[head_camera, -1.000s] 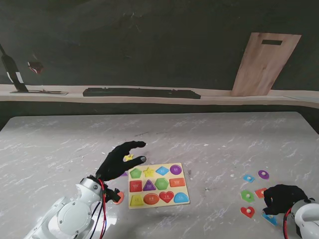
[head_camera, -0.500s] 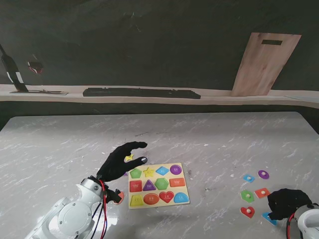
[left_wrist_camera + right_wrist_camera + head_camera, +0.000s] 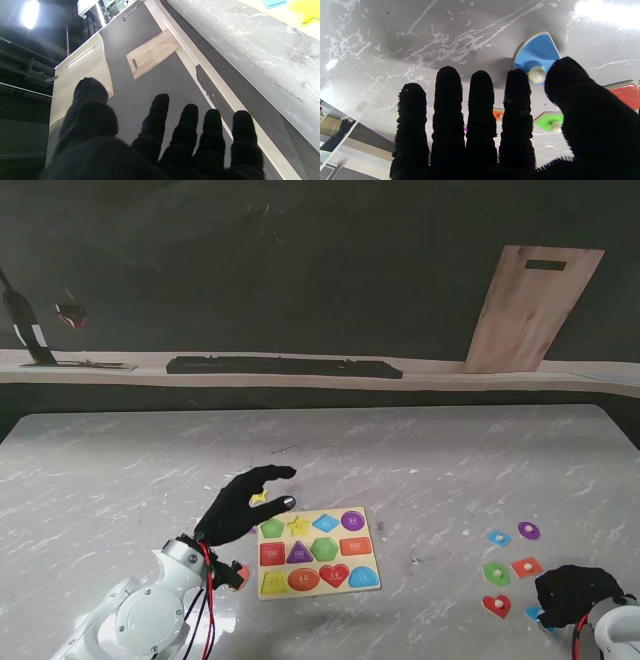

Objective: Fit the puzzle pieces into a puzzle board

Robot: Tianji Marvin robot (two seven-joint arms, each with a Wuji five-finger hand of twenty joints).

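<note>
Right hand: the right hand (image 3: pixel 574 594) is low over the table (image 3: pixel 420 450), far to the right of the puzzle board (image 3: pixel 316 553) and nearer to me; its fingers (image 3: pixel 480 100) are straight and side by side, the thumb set apart, and they hold nothing.
Blue piece: a blue fan-shaped piece (image 3: pixel 537 54) with a pale knob lies flat on the table at the right hand's fingertips, between forefinger tip and thumb tip; whether they touch it I cannot tell.
Loose pieces: right of the board lie a red heart (image 3: pixel 496 605), a green piece (image 3: pixel 496 573), a red-orange piece (image 3: pixel 526 566), a small blue piece (image 3: pixel 498 537) and a purple oval (image 3: pixel 529 530), all apart from one another.
Puzzle board: the board lies flat near the table's middle, with coloured shapes in three rows.
Left hand: the left hand (image 3: pixel 238 505) hovers at the board's far left corner, fingers spread and gently curved, holding nothing.
Yellow piece: a small yellow piece (image 3: pixel 259 496) shows between its thumb and fingers, beyond the board's left far corner.
</note>
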